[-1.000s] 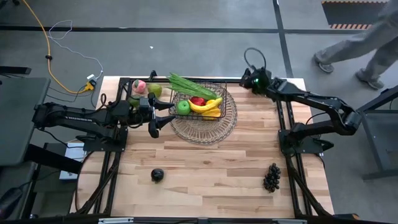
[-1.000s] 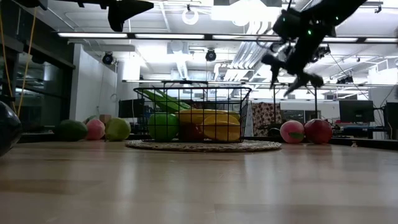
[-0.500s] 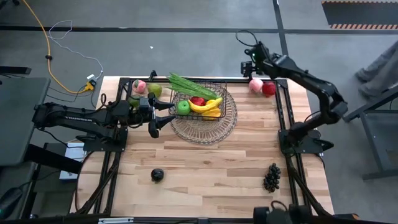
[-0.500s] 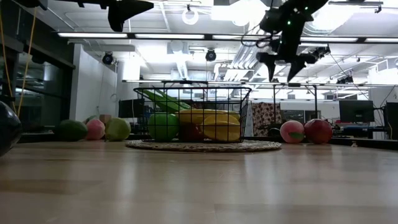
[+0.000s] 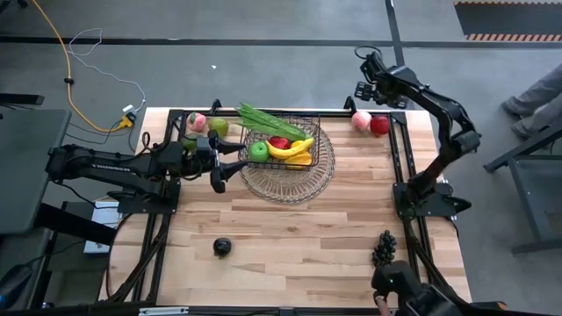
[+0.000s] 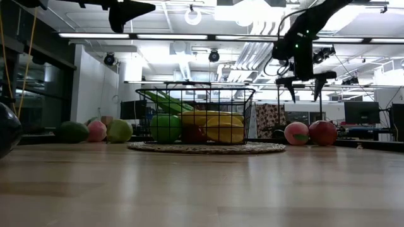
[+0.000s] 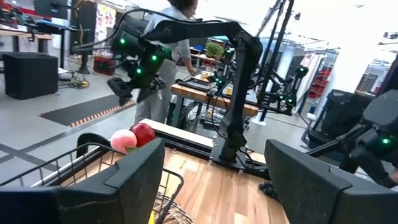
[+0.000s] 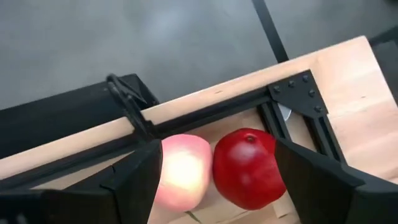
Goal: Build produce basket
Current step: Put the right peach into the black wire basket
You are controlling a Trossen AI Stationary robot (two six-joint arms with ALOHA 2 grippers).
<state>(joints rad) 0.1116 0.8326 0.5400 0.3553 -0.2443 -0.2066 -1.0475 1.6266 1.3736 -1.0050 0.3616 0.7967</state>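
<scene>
The dark wire basket [image 5: 283, 140] stands on a paler round woven mat [image 5: 294, 183] and holds a green apple [image 5: 258, 151], a red fruit, a banana [image 5: 294, 147] and a leafy bunch [image 5: 262, 118]. A peach [image 5: 361, 119] and a red apple [image 5: 379, 125] rest on the far right corner. My right gripper [image 5: 372, 88] [image 8: 217, 149] hangs open above them, touching neither. My left gripper [image 5: 230, 165] [image 7: 214, 152] hovers open, high beside the basket's left side. A dark plum [image 5: 222, 247] and dark grapes [image 5: 383, 248] lie near the front edge.
A peach [image 5: 197, 121], a pale green fruit [image 5: 218, 127] and a darker green fruit [image 5: 188, 140] sit at the far left corner, behind the left gripper. Black frame rails run along the table's sides. A person's legs [image 5: 536, 83] pass beyond the table's far right.
My right gripper has shifted from over the peach and red apple, swung back beyond the far edge, then moved toward the right and turned its fingers downward above the two fruits. It has stayed open. The person has walked off to the right.
</scene>
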